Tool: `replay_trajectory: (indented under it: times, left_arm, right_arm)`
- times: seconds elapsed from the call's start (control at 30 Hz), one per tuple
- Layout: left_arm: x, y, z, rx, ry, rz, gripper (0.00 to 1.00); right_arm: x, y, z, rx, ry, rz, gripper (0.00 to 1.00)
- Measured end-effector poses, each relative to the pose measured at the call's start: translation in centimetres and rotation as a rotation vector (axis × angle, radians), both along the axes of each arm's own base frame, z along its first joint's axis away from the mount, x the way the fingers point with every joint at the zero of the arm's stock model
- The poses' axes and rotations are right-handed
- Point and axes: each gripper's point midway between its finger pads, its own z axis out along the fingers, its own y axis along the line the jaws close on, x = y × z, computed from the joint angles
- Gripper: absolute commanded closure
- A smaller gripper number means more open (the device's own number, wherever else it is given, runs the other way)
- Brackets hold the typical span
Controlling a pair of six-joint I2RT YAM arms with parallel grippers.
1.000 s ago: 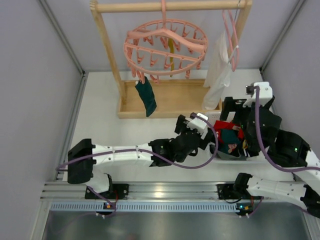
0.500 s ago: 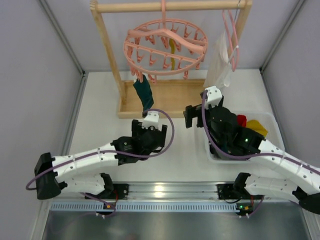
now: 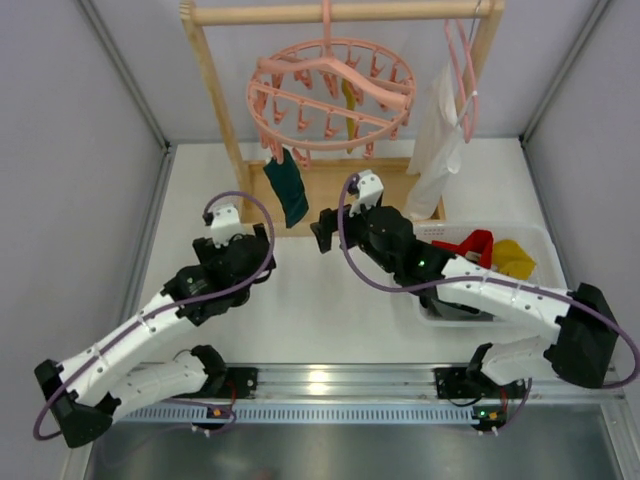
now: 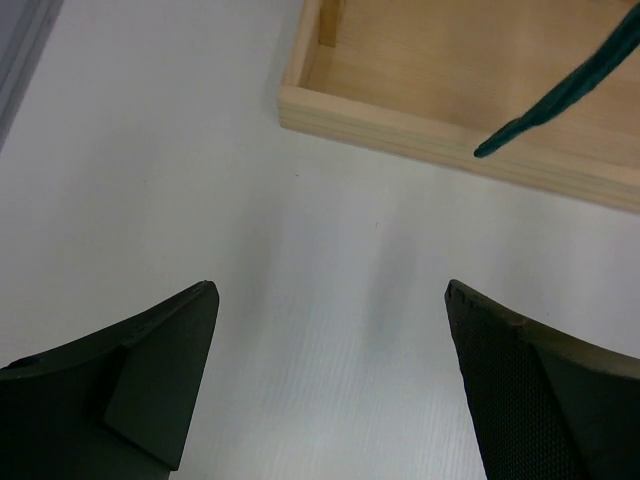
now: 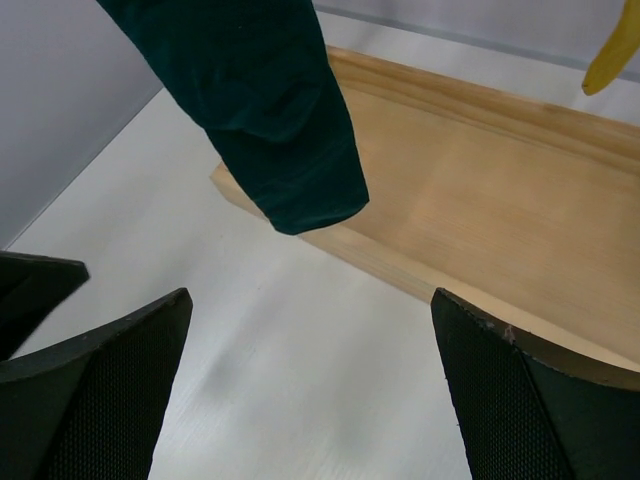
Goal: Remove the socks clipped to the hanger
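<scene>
The round pink hanger (image 3: 330, 90) hangs from the wooden rail. A dark teal sock (image 3: 287, 188) is clipped at its front left and a yellow sock (image 3: 347, 100) near its middle. My left gripper (image 3: 232, 232) is open and empty, well above the table, left of the teal sock. The left wrist view shows its gripper (image 4: 330, 300) open, with the sock's tip (image 4: 560, 95) up at the right. My right gripper (image 3: 330, 222) is open and empty, just right of and below the teal sock. The right wrist view shows that gripper (image 5: 312, 300) open under the sock (image 5: 260, 100), with the yellow sock's tip (image 5: 612, 55) beyond.
The wooden rack base (image 3: 340, 195) lies under the hanger; it also shows in the wrist views (image 4: 450, 60) (image 5: 480, 170). A white cloth (image 3: 437, 140) hangs on a thin pink hanger (image 3: 462, 80). A white bin (image 3: 535, 235) holds a red sock (image 3: 478, 243) and a yellow sock (image 3: 512, 255).
Both grippers have left the bin. The left arm swung left across the table. The right gripper moved down and left, up to the teal sock.
</scene>
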Motion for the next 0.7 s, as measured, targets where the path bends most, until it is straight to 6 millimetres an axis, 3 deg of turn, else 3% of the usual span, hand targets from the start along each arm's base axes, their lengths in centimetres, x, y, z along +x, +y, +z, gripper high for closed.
replay_trajectory:
  times: [0.13, 0.37, 0.6, 0.7]
  left_arm:
    - [-0.3, 1.9, 2.6, -0.084, -0.064, 0.051, 0.01]
    - [-1.6, 3.1, 7.3, -0.173, -0.155, 0.035, 0.01]
    - [-2.8, 3.9, 8.1, -0.158, -0.154, -0.017, 0.01]
    - [-2.9, 3.8, 8.0, -0.149, -0.147, -0.028, 0.01]
  right_arm:
    - [0.9, 2.3, -2.3, -0.011, 0.004, 0.007, 0.01]
    - [2.5, 6.5, -5.2, -0.054, 0.0, -0.001, 0.01]
    - [5.1, 10.4, -5.0, -0.063, -0.053, -0.095, 0.01]
    - [6.4, 10.9, -4.7, -0.065, -0.072, -0.17, 0.01]
